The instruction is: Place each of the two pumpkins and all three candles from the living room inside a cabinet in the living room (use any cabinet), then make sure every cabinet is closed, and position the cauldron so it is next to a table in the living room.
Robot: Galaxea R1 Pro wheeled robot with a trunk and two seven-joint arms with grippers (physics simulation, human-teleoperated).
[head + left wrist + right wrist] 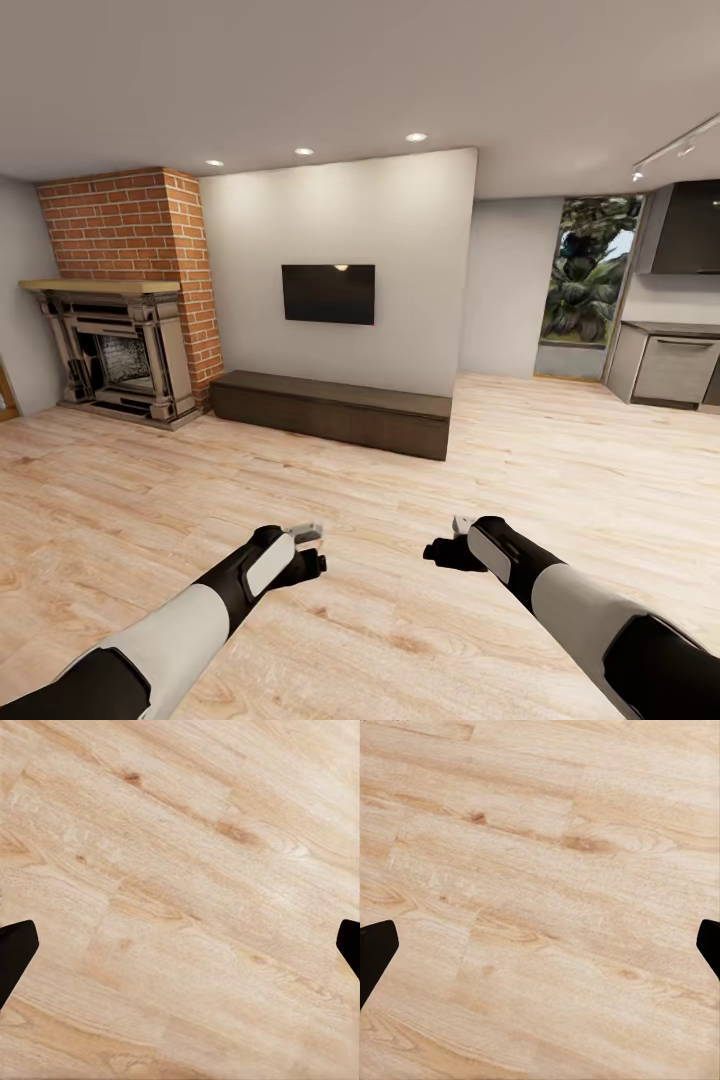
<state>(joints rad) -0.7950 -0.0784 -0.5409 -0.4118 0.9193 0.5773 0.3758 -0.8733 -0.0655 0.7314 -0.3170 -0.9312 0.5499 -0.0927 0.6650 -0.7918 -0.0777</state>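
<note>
I stood in the living room with both arms held out low over the plank floor [360,470]. My left pincer [308,550] and my right pincer [448,550] hung side by side, a gap of bare boards between them. Through each wrist camera I saw my dark fingertips [15,956] far apart at the edges of the picture, and likewise on the right [375,956], with nothing between them but floor, so both pincers were spread wide and held nothing.

Well beyond both pincers, against the pale wall, sat the long low dark-brown cabinet [335,410], all its front panels flush (closed, as far as I could tell from there). The black TV [328,293] hung on the wall above it. Past my left pincer and off to that side stood the red-brick fireplace [125,300], its hearth just beside the cabinet's end. Far beyond my right pincer were grey kitchen units [672,368] and a window [588,275] with greenery.
</note>
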